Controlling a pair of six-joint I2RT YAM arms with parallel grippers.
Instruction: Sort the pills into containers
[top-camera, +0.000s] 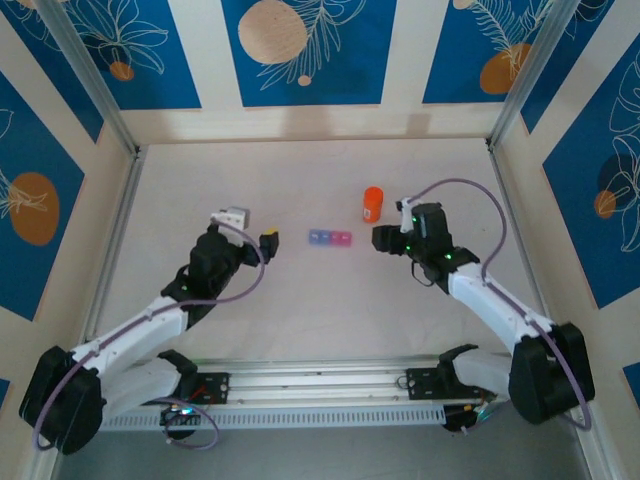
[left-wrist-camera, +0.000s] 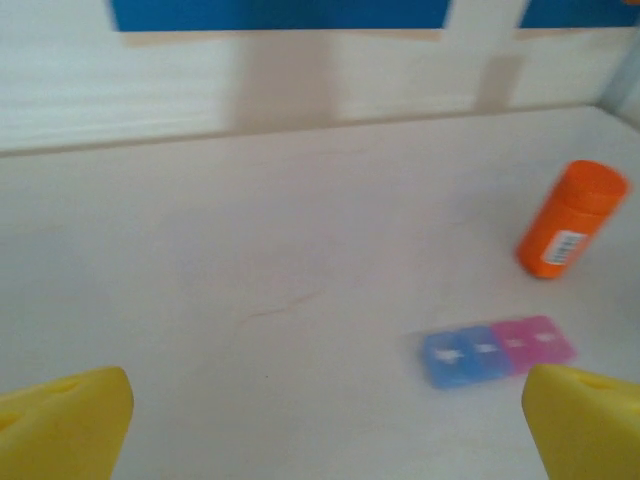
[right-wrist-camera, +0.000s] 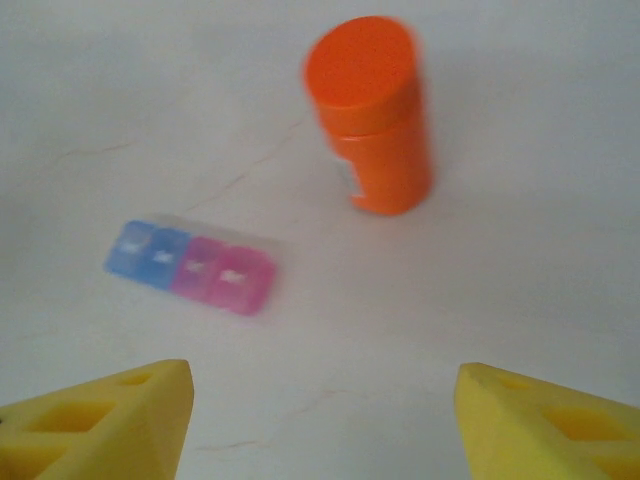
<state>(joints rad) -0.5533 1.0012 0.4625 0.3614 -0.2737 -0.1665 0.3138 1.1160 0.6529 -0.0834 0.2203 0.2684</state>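
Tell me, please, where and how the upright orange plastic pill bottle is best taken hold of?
Grip the orange cylindrical plastic bottle around its body, just below the cap, coming in level from the near side with the open right gripper. It stands upright, clear of the translucent blue, purple and pink pill-box strip, so the jaws should fit either side.

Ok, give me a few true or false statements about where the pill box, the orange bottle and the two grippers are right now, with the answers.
1. The orange bottle stands upright with its cap on. True.
2. The right gripper holds the bottle. False: its jaws are open and empty, and the bottle stands apart from it on the table.
3. The pill box lies between the left gripper and the right gripper. True.
4. The pill box rests on top of the bottle. False: it lies flat on the table beside the bottle, not touching it.
5. The left gripper is open. True.
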